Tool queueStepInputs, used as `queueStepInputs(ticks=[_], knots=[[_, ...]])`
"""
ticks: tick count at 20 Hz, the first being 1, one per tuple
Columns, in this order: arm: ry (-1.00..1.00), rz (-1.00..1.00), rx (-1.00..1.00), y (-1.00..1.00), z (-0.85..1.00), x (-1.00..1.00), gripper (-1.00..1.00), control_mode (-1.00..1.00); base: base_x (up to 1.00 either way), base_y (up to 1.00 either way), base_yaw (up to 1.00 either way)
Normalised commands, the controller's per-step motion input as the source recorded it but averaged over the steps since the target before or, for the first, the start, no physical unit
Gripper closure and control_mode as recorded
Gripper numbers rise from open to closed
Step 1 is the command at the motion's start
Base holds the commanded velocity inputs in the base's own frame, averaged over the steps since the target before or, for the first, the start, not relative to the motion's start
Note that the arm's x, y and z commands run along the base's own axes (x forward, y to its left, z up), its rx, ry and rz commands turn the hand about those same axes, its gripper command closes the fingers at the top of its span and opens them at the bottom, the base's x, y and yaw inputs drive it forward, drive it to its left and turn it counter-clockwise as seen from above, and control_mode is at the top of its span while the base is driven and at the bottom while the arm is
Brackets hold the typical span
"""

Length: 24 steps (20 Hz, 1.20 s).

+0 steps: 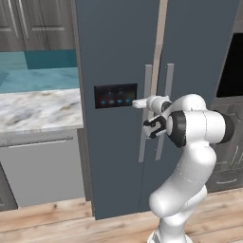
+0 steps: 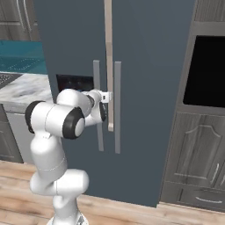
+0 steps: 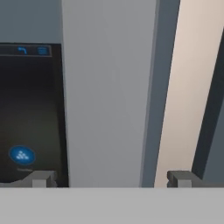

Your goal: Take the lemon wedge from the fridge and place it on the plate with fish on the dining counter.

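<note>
Facing the fridge (image 1: 118,57): tall slate-blue cabinet, two doors, directly ahead of my pincer. The doors stand parted by a narrow slit with a pale strip showing between them; the inside is hidden from me, so I cannot tell where the lemon wedge lies.

Left handle (image 3: 107,87): long grey upright bar, straight in front of my pincer and between the lines of my two fingertips. It is close ahead, but I cannot tell whether I touch it.

Right handle (image 1: 167,95): a matching grey bar, just beyond the slit, to my pincer's right.

Panel (image 1: 115,96): small, black, with blue lights, set in the left door, just left of my pincer at about the same height.

My pincer (image 3: 111,178): jaws spread as wide as they go, nothing held between them, fingertips (image 3: 43,178) pointing at the left door. In the left base view it sits level with the panel (image 1: 138,103).

Counter (image 1: 38,111): marbled white-grey top, well off to my pincer's left and a little lower.

Oven (image 2: 205,72): dark glass front in grey wood-grain cupboards, well off to my pincer's right.

Floor (image 1: 57,220): wood planks, far below.
</note>
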Motion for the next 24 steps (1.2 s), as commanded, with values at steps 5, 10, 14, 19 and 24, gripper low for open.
queueStepInputs(ticks=[5,10,14,19,24], knots=[[0.0,0.0,0.0,0.0,-0.01,0.1,1.0,-1.0,0.0,0.0,0.0],[0.0,0.0,0.0,0.0,0.0,0.0,1.0,-1.0,0.0,0.0,0.0],[0.0,0.0,0.0,0.0,0.0,-0.19,1.0,-1.0,0.0,0.0,0.0],[0.0,0.0,0.0,0.22,0.12,-0.87,1.0,-1.0,0.0,0.0,0.0],[0.0,0.0,0.0,0.49,0.52,-1.0,1.0,-1.0,0.0,0.0,0.0]])
